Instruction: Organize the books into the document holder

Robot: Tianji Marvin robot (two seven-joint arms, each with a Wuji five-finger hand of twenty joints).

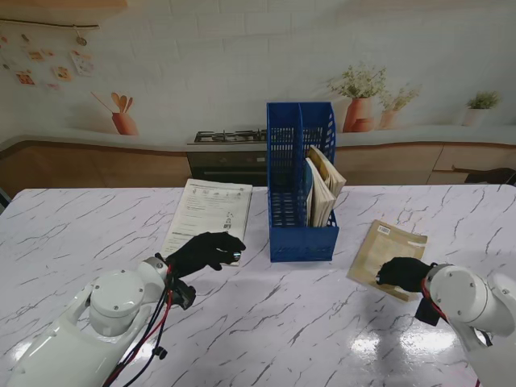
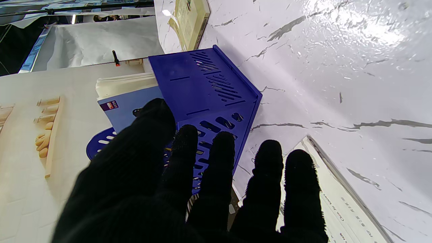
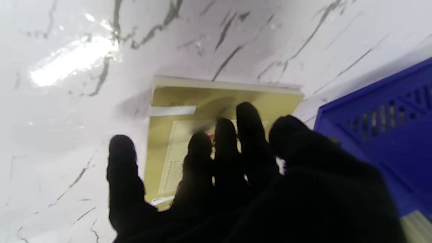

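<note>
A blue document holder [image 1: 300,184] stands upright at the table's middle, with books [image 1: 322,187] leaning in its right slot. A white printed booklet [image 1: 207,211] lies flat to its left. My left hand [image 1: 205,251], in a black glove, hovers at the booklet's near right corner with fingers spread [image 2: 263,189], holding nothing. A tan book [image 1: 385,248] lies flat to the right of the holder. My right hand [image 1: 403,272] is over the tan book's [image 3: 189,101] near edge, fingers [image 3: 219,152] apart; I cannot tell whether they touch it.
The marble table [image 1: 266,322] stretches toward me between both arms. Behind it runs a kitchen backdrop with a stove [image 1: 230,139] and potted plants [image 1: 360,95]. The holder's perforated side [image 2: 209,91] is close to my left fingers.
</note>
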